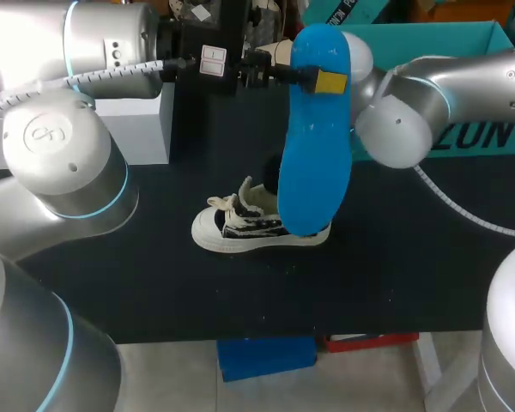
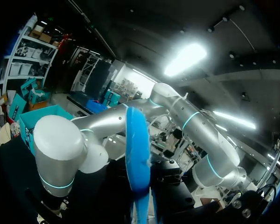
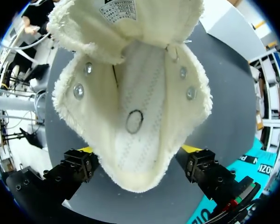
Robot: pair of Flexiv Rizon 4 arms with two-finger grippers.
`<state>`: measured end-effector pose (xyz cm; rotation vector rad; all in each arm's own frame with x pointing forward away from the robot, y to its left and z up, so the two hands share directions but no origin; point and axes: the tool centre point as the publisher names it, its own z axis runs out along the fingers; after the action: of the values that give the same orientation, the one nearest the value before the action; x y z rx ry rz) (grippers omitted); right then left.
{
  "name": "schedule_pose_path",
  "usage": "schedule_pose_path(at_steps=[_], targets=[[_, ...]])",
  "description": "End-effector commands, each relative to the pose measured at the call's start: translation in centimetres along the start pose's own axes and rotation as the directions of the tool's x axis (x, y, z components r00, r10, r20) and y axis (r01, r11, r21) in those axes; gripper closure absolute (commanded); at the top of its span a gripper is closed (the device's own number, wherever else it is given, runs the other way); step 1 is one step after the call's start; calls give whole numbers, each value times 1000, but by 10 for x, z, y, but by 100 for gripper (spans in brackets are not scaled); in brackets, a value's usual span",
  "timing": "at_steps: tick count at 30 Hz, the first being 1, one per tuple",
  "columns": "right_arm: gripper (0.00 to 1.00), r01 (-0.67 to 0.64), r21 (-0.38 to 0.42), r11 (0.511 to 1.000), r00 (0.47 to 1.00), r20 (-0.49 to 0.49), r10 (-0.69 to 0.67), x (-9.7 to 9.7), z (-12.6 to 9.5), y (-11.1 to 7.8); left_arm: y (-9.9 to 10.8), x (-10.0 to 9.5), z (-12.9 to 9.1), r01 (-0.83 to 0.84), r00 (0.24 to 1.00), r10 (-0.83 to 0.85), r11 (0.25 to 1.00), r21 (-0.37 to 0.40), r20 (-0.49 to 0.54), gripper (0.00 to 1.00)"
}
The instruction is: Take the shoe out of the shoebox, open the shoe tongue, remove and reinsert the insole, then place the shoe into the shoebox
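A white low sneaker (image 1: 240, 225) with dark patterned sides stands on the black table, toe to the left. My left gripper (image 1: 322, 81) is shut on the top end of a blue insole (image 1: 313, 146), which hangs upright above the shoe. In the left wrist view the insole (image 2: 137, 149) shows edge-on, straight ahead of the fingers. My right arm (image 1: 403, 120) reaches in behind the insole, which hides its gripper in the head view. In the right wrist view the right gripper (image 3: 139, 149) stands open astride the shoe's heel (image 3: 135, 93), with the tongue (image 3: 126, 23) folded forward. The teal shoebox (image 1: 463, 34) stands at the back right.
A white box (image 1: 137, 129) stands at the back left. Bare black table (image 1: 395, 275) lies in front and to the right of the shoe.
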<state>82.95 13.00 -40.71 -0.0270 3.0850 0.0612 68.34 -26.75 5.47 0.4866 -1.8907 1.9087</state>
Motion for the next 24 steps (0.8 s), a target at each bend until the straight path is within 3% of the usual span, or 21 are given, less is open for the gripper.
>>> schedule_pose_path(at_steps=[1, 17, 24], targets=[[0, -4, 25, 1000, 1000, 0, 4, -2, 5, 4, 0, 1, 0, 1, 1000, -1, 1000, -1, 5, 100], [0, -4, -1, 1000, 1000, -16, 4, -2, 5, 1, 0, 1, 0, 1, 1000, -1, 1000, -1, 5, 100], [0, -16, -112, 994, 1000, -25, 13, 3, -1, -14, 0, 1, 0, 1, 1000, -1, 1000, -1, 5, 100]])
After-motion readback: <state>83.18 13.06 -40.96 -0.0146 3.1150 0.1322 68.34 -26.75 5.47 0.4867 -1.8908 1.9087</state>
